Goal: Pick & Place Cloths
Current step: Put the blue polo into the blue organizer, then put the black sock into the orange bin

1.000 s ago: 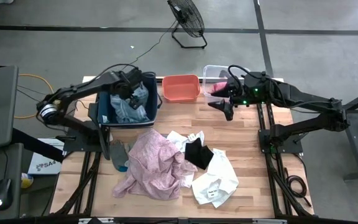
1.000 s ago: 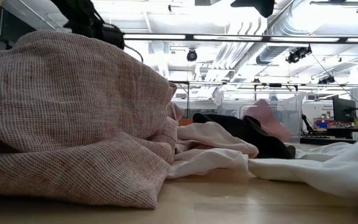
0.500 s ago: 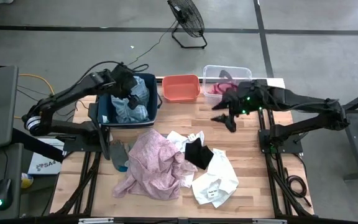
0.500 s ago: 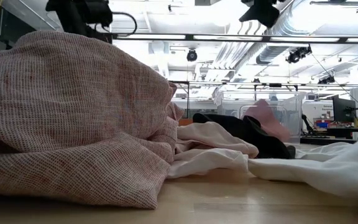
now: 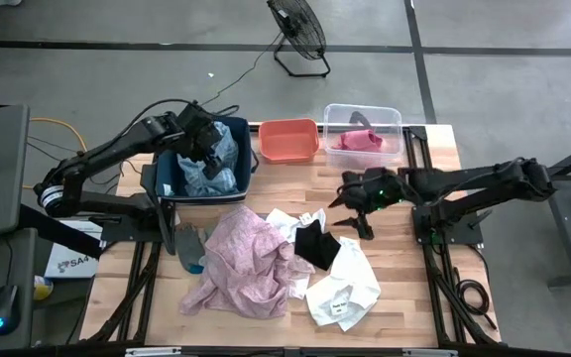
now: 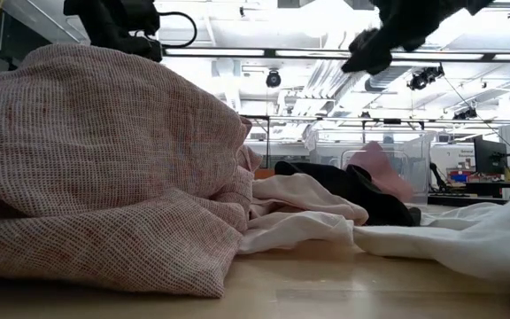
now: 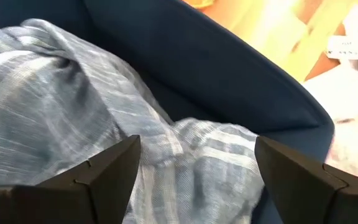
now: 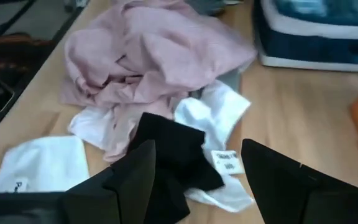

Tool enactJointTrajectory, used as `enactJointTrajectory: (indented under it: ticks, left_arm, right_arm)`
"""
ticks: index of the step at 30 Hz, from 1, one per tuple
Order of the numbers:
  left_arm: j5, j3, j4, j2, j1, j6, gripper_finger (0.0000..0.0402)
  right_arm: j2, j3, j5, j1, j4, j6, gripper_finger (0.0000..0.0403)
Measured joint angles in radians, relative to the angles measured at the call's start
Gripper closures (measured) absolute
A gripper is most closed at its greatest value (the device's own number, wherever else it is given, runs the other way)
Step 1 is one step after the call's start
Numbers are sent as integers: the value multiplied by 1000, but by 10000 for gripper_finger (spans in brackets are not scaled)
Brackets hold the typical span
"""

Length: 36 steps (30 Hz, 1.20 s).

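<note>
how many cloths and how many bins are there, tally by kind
cloths: 6: pale pink, black, white, grey-green, plaid in the blue bin, coral pink in the clear bin
bins: 3: blue bin, orange bin, clear bin
total: 9

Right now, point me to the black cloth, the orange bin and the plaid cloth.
black cloth (image 5: 315,243), high view, its middle.
orange bin (image 5: 287,140), high view, its floor.
plaid cloth (image 7: 61,124), left wrist view, a fold in the blue bin.
</note>
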Motion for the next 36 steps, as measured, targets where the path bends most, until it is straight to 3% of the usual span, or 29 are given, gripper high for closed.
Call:
enactJointTrajectory:
  ticks: [10, 18, 23, 29, 36]
  left_arm:
    - [-196, -1, 33, -62, -48, 22, 93]
    - [-188, -1, 65, -155, -48, 20, 93]
    - [-188, -1, 64, -170, -48, 1, 93]
    - [-188, -1, 62, -167, -48, 1, 93]
    - [-188, -1, 61, -166, -48, 1, 93]
  right_arm:
    - [187, -53, 0, 73, 82, -2, 175]
    - [353, -53, 45, 125, 114, -47, 175]
    - [401, -53, 106, 129, 183, -85, 175]
    - [446, -53, 99, 129, 239, -108, 176]
    - [511, -53, 79, 129, 291, -150, 225]
